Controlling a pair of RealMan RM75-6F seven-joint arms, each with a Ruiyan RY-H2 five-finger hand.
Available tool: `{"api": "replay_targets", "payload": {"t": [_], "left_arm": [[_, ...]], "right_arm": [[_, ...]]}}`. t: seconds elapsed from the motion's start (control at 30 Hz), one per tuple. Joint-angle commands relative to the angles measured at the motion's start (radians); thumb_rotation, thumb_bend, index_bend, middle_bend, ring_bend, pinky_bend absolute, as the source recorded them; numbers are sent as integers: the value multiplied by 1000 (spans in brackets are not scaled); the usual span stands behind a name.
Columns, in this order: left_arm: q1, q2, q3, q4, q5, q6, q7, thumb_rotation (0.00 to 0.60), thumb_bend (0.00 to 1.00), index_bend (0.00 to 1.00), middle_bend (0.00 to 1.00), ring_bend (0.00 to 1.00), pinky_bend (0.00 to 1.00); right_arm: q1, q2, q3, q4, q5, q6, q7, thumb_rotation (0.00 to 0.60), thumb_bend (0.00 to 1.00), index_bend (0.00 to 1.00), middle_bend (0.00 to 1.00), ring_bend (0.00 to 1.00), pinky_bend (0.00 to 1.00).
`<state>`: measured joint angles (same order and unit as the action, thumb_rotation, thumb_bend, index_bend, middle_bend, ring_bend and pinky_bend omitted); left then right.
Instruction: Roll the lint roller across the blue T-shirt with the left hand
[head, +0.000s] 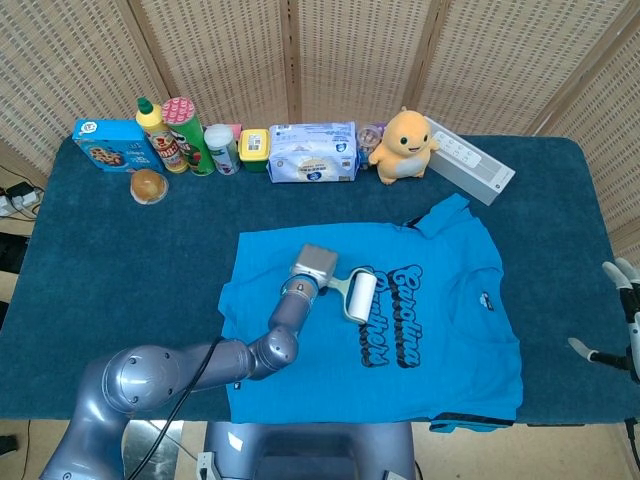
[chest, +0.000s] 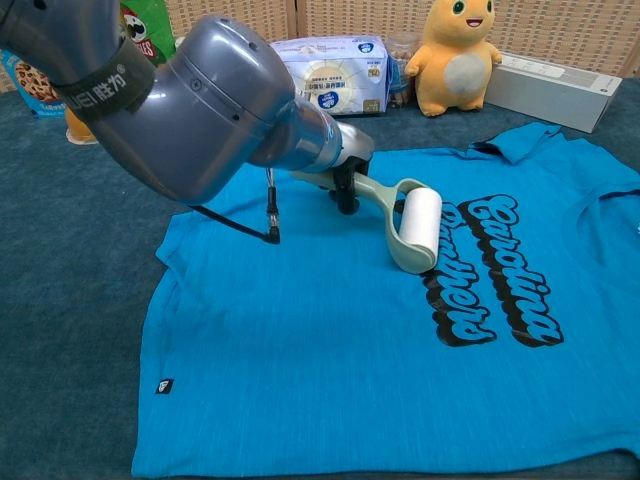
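One hand is doing all the work here; the left hand (head: 314, 266) is wrapped around the handle of the lint roller (chest: 418, 222), though the fingers themselves are mostly hidden behind the wrist in both views, so the exact grip can't be made out; the roller is clearly held, not loose. The blue T-shirt (head: 440, 350) is spread flat on the dark blue table (head: 120, 260), collar towards the robot's right, and the roller's white drum is resting on it just at the near edge of the black printed lettering (chest: 500, 270); the first letters are being touched by the drum.

What the next stroke seems to hinge on: the roller sticks out from the hand towards the robot's right, handle and frame running across the shirt, while the drum's long axis lies across that line, roughly front to back on the table; so rolling is only possible along the handle's direction, either further right over the print or back left over the plain fabric. Most of the shirt on the lettering side looks not yet covered, judging by where the drum sits.

The right hand (head: 622, 320) is well apart at the table's far right edge, fingers spread and nothing held; the left is obviously the nearer one. Snack boxes and a yellow plush toy (head: 403, 146) are lined up along the back, clear of the shirt.
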<state>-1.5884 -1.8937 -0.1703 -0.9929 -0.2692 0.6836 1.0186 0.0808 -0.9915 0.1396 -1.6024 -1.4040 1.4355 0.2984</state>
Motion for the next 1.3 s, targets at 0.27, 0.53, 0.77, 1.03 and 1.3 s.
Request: {"api": "replay_targets", "payload": {"t": [0.27,0.53,0.77,1.03,1.3], "left_arm": [[50,47,3,-55,-25,54,82,600,785,1000,979,942,1000],[117,100,10,-103,-13,71,97,600,785,1000,979,942,1000],[172,150,21,-145,9,78,92,600,786,1000,979,942,1000],[227,195,38,-172,37,78,78,600,786,1000,979,942,1000],[274,231,53,-191,72,76,54,600,786,1000,979,942,1000]], "right_arm": [[1,-1,-3,-3,-4,-2,-5,600,0,0,0,0,0],[1,-1,-6,-9,-8,-1,-14,600,0,0,0,0,0],[3,-3,-8,-15,-11,-1,-25,600,0,0,0,0,0],[2,-4,-13,-21,-16,0,-37,600,0,0,0,0,0],[2,-6,-15,-23,-19,3,-41,600,0,0,0,0,0]]}}
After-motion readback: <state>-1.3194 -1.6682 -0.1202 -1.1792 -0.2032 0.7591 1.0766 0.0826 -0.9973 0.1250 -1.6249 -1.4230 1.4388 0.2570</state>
